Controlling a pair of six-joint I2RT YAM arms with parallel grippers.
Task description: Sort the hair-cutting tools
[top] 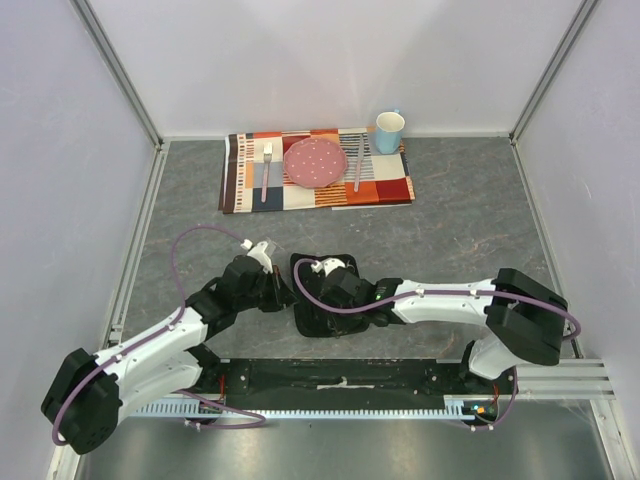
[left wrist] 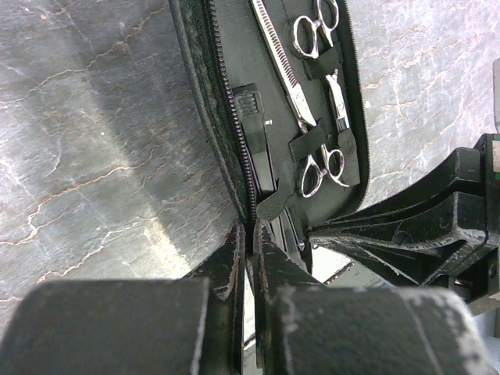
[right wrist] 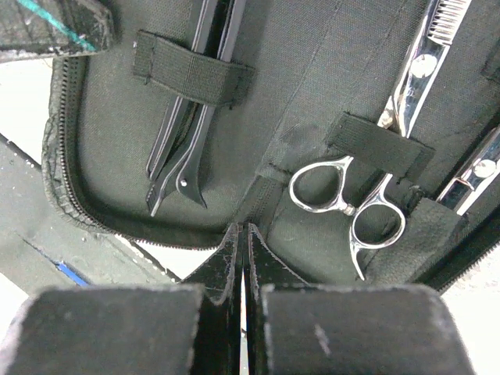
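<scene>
The left fingers were pinched shut on the zipped rim of the open case, and the right fingers were closed at its near edge. The scissors and clips sat strapped inside under elastic loops. It seemed best to anchor the case with one grip and slide each tool out lengthwise. Bare desk lay on both sides, with the placemat well apart.

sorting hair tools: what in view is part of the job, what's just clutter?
Job: thinning scissors, second scissors, black clips, all strapped in the open zip case; left pincer and right pincer shut on its edge.
Clutter: striped placemat, fork, knife, pink plate, blue cup.
</scene>
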